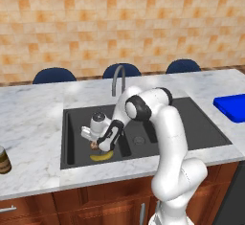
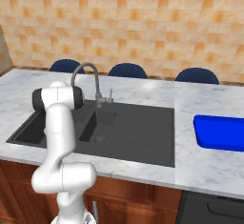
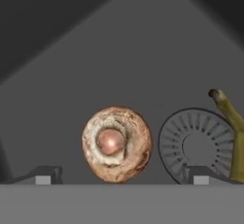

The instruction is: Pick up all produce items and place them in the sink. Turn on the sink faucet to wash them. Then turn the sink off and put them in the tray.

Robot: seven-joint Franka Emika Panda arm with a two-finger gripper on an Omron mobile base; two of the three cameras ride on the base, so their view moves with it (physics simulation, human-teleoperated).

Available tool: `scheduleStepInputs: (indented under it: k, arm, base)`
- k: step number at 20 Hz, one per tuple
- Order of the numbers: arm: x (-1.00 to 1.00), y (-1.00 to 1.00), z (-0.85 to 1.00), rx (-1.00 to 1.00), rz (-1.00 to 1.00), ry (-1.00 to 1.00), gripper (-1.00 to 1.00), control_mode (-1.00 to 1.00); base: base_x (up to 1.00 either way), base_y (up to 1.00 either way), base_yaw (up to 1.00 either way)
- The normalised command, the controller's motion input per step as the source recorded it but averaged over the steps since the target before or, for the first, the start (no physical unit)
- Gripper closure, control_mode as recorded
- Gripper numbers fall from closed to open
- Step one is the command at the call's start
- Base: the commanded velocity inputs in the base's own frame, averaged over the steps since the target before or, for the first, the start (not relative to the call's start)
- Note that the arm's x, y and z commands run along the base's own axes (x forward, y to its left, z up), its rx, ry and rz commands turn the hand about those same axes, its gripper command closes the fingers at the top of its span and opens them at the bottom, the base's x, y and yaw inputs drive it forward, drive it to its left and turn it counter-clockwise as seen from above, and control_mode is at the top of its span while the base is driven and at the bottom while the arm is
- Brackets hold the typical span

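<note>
A: What step is the arm working on?

B: Judging by the scene, it is fetching the produce back out of the sink (image 1: 201,133) for the tray (image 1: 232,106). Both items are lying in the left basin: the brown mushroom (image 3: 116,144) in the middle of the hand view, the drain (image 3: 198,147) to its right, and the banana (image 3: 231,123) curving up at the far right edge.

A: And the gripper?

B: The gripper (image 3: 121,178) is hovering low in that basin with its jaws standing apart, holding nothing. The mushroom is sitting between the two finger tips (image 3: 43,176), nearer the left one.

A: Next move?

B: I am guessing it needs to sink a little further and close squarely on the mushroom; being round, it may roll away. The tray is waiting well apart on the counter, right of the sink.
</note>
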Motion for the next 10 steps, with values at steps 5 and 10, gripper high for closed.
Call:
scheduleStepInputs:
  k: [5,10]
  arm:
    - [0.26,0.0,-0.08,-0.03,-0.04,0.02,-1.0,-1.0]
    - [0.14,0.0,-0.15,-0.03,-0.03,0.06,-1.0,-1.0]
  base:
    - [0.0,0.0,0.0]
    - [0.0,0.0,0.0]
